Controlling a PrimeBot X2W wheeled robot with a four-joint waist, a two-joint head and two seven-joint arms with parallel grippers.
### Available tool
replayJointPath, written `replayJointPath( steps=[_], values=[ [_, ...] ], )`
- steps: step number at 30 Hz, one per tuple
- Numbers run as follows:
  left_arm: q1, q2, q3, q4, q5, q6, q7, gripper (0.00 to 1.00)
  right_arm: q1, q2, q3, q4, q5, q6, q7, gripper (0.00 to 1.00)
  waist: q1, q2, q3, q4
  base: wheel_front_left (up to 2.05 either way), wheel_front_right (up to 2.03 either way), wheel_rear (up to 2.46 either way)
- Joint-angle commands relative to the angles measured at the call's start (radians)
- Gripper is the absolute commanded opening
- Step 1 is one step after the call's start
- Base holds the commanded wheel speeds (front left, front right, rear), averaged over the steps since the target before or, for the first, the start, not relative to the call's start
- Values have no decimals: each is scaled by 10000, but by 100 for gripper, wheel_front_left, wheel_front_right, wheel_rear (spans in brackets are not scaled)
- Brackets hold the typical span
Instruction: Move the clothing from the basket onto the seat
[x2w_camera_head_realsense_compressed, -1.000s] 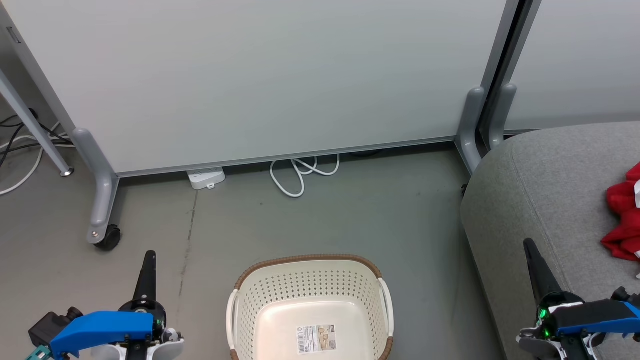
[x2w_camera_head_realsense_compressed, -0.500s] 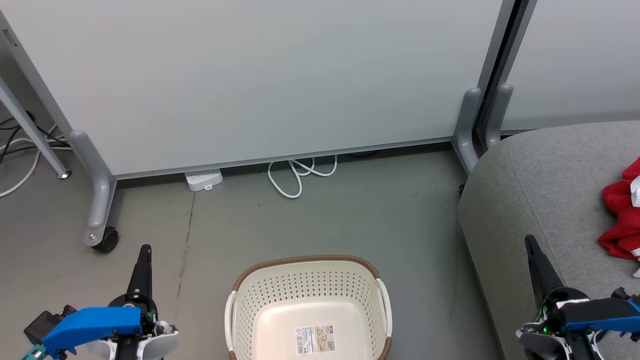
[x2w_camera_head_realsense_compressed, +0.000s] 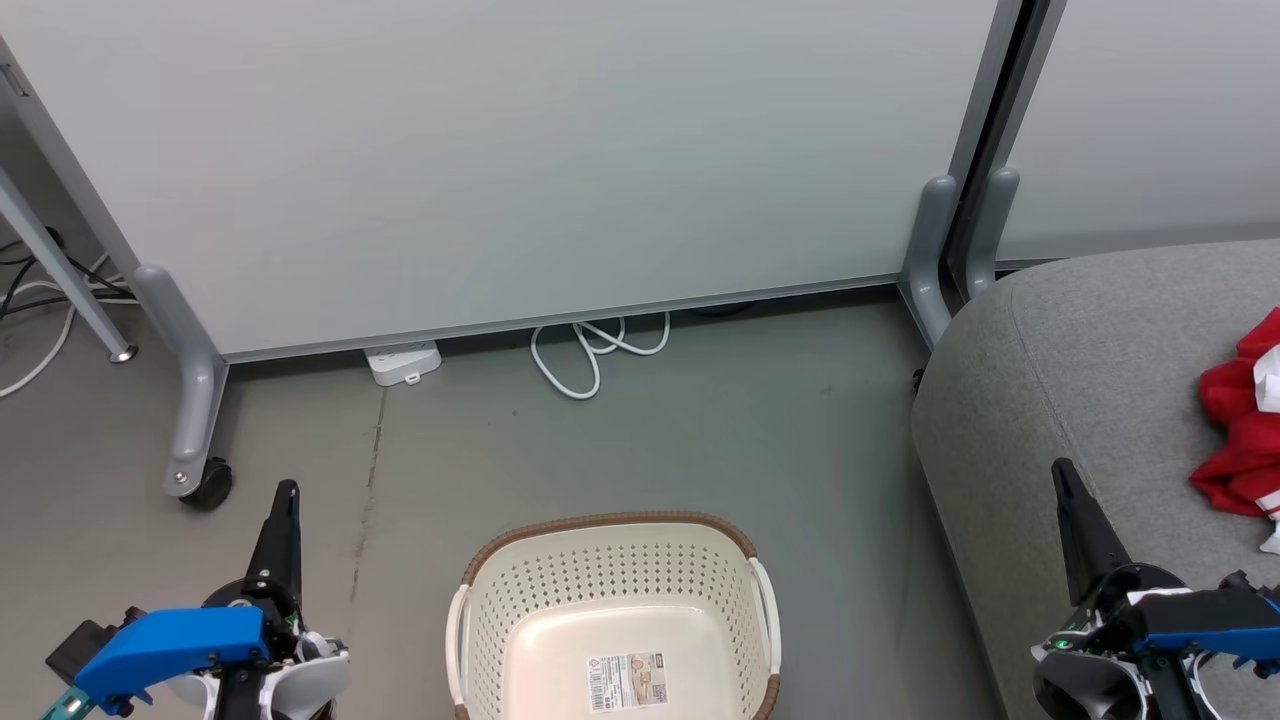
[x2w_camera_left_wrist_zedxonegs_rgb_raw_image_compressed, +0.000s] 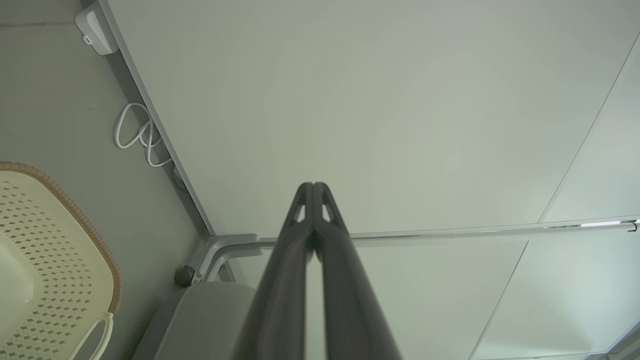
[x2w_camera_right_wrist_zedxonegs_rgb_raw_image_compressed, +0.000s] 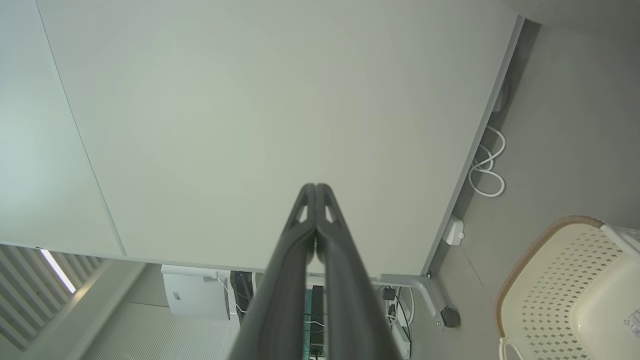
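Clothing, red with white trim, lies on the grey seat right of the basket, whose base carries a barcode label too small to read, on grey floor before a white partition, while the left end effector and right end effector flank the basket, both clenched on nothing.

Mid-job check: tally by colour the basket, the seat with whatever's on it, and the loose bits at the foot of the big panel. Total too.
Red: 1 heap of clothing on the seat; garments within cannot be counted
Cream: 1 basket, no clothing visible inside
Grey: 1 seat
White: 2, a power strip and a coiled cable
Total: 5
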Motion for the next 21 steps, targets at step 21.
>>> replayJointPath(
  steps=[21],
  values=[
    [-219, -37, 217, -78, -554, -31, 252, 0, -194, -70, -23, 67, 707, 7, 82, 0, 0, 0, -17, -47, 0, 0, 0]
  ],
)
